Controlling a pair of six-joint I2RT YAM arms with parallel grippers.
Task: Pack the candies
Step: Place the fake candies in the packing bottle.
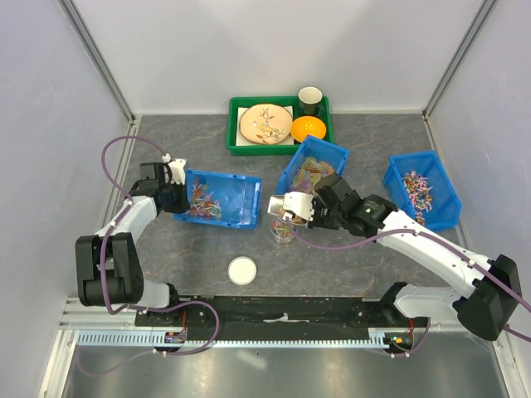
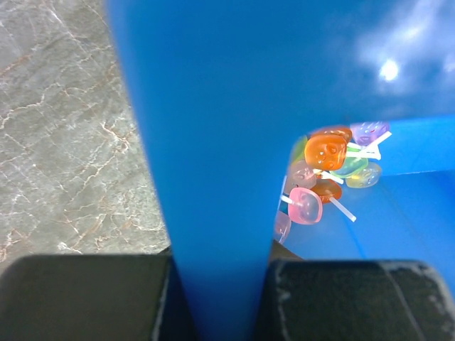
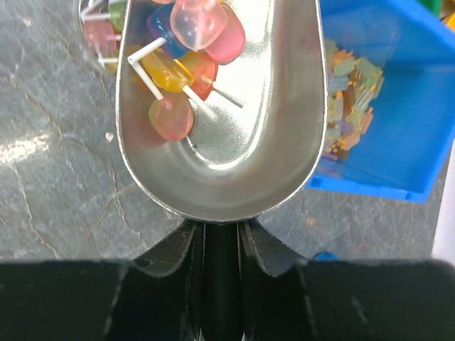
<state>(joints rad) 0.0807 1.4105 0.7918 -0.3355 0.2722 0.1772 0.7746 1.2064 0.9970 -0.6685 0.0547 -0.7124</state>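
Note:
The candies are small bright sweets on white sticks. Several lie in the left blue bin [image 1: 242,199], heaped at its left end [image 1: 202,201], and show in the left wrist view [image 2: 327,153]. My left gripper [image 1: 177,197] is shut on that bin's left wall [image 2: 213,142], one finger on each side [image 2: 220,288]. My right gripper [image 1: 314,207] is shut on the handle of a metal scoop [image 1: 278,206]. In the right wrist view the scoop [image 3: 242,142] holds several candies [image 3: 188,64], and to its left is a small clear jar [image 1: 283,233] with candies inside [image 3: 99,28].
A white lid [image 1: 242,270] lies near the front. The middle blue bin [image 1: 332,151] holds pastel packets [image 3: 352,85]. The right blue bin [image 1: 444,178] holds tiny sweets. A green tray [image 1: 232,133] at the back carries a plate [image 1: 265,123], an orange bowl [image 1: 308,128] and a dark cup [image 1: 310,99].

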